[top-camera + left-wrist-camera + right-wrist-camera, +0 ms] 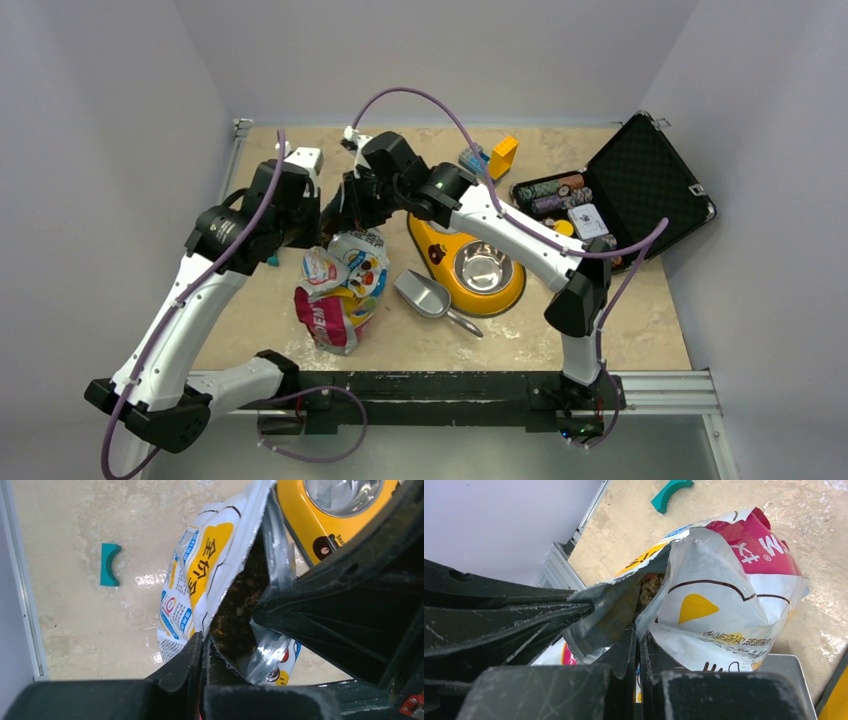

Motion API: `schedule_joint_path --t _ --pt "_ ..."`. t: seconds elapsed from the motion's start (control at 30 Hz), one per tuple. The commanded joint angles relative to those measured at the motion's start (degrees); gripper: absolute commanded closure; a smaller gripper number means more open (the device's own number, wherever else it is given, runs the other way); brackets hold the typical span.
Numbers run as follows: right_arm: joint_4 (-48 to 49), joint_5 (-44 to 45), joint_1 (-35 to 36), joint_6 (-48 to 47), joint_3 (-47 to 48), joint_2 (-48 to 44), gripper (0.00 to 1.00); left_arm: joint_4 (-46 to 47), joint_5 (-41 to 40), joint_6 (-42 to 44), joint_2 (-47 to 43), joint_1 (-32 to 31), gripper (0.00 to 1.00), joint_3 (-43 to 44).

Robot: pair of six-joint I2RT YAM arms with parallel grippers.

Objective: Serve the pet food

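The left pincer point(202, 647) and right pincer point(639, 637) each pinch a lip of the glossy white-orange-pink bag point(724, 605). A hard pull could tear it, spilling the brown kibble pellets point(649, 587), which seem to lie just beyond the right pincer.

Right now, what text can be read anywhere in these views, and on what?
"全价": orange patch on the pet food bag, left wrist view.
"M": white letter on the bag's pink panel, right wrist view.
Bag's small print: too blurred to read.
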Motion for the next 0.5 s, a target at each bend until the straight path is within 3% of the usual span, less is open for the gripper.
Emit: schedule_joint_path --t 0.0,0.13,0.23,0.3,0.47 --pt "2.76 -1.46 0.18 -2.24 6.72 -2.68 1.00 -6.28 -9.64 -0.79 -0.58 0.44 1.00 5.01" --pt "-0.64 -0.41 -0.38 -4.06 14.25 0.34 1.00 -10.38 -22.71 -4.60 -1.83 0.44 1.00 11.44" --pt "-1.70 -1.02 -2.33 -4.24 16.24 1.20 1.00 -11.49 -26.43 -5.11 -3.50 0.44 1.00 14.09" --pt "-1.90 -1.67 -3.68 -4.30 15.87 1.01 1.00 -10.53 -24.41 -4.47 -4.48 0.44 1.00 13.85" --pt "-4.98 -3.49 -4.84 -4.84 16.11 1.77 1.00 -6.46 -9.14 -2.21 -5.04 0.44 1.00 8.73"
